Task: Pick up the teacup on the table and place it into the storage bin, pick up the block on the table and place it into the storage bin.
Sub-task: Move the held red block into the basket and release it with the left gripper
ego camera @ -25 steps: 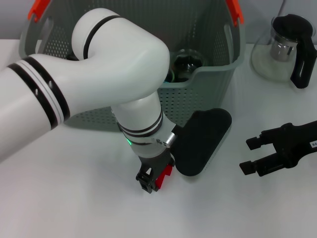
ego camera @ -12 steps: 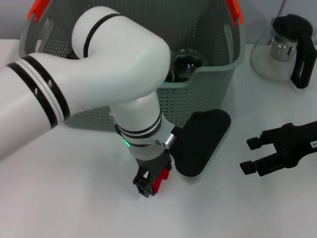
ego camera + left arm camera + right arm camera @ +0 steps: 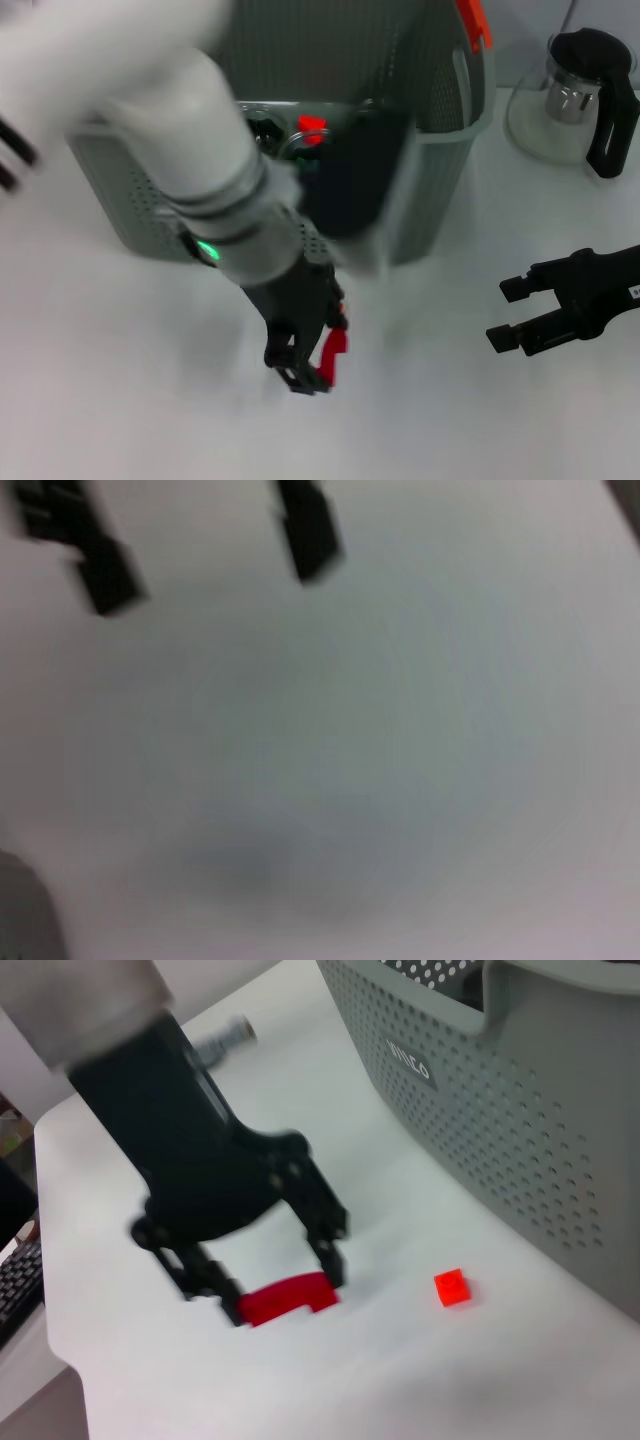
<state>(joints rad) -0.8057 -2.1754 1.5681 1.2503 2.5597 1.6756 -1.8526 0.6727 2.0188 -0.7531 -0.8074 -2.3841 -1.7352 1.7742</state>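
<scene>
While above table, left gripper (image 3: pixel 305 362) clamps red block (image 3: pixel 333 352) — bin (image 3: pixel 440 190) behind.

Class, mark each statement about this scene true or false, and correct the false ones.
1. The left gripper holds a red block between its fingers. True.
2. The grey-green perforated plastic storage bin lies tipped on its side. False: it stands upright.
3. The right gripper is shut on a teacup. False: it is open and empty.
4. A glass teapot with a black handle stands on the table beside the bin. True.
</scene>
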